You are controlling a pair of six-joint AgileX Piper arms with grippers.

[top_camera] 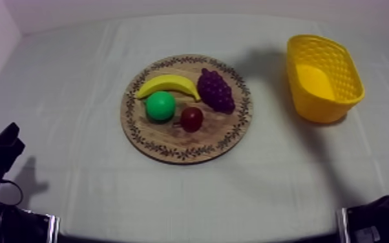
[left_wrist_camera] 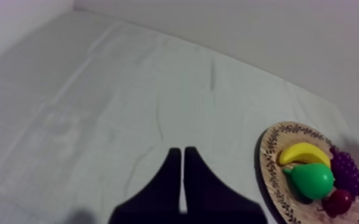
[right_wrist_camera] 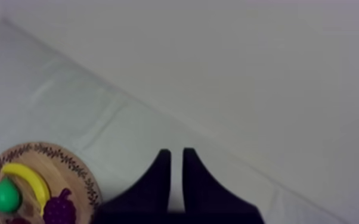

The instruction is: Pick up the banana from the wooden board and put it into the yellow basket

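Observation:
A yellow banana [top_camera: 168, 84] lies on the far side of the round wooden board [top_camera: 171, 139], beside a green pear [top_camera: 160, 106], purple grapes [top_camera: 215, 89] and a small red fruit [top_camera: 192, 118]. The yellow basket [top_camera: 323, 77] stands at the right of the table. My left gripper [left_wrist_camera: 182, 158] rests low at the left, shut on nothing, well short of the board [left_wrist_camera: 269, 155] and banana [left_wrist_camera: 304, 154]. High at the right, my right gripper [right_wrist_camera: 176, 158] is shut with nothing in it, and the banana [right_wrist_camera: 30, 179] lies far from it on the board [right_wrist_camera: 50, 152].
My left arm [top_camera: 0, 155] sits at the table's near left corner and my right arm [top_camera: 381, 216] at the near right corner. Bare cloth [top_camera: 274, 174] lies between the board and the basket. A wall runs behind the table.

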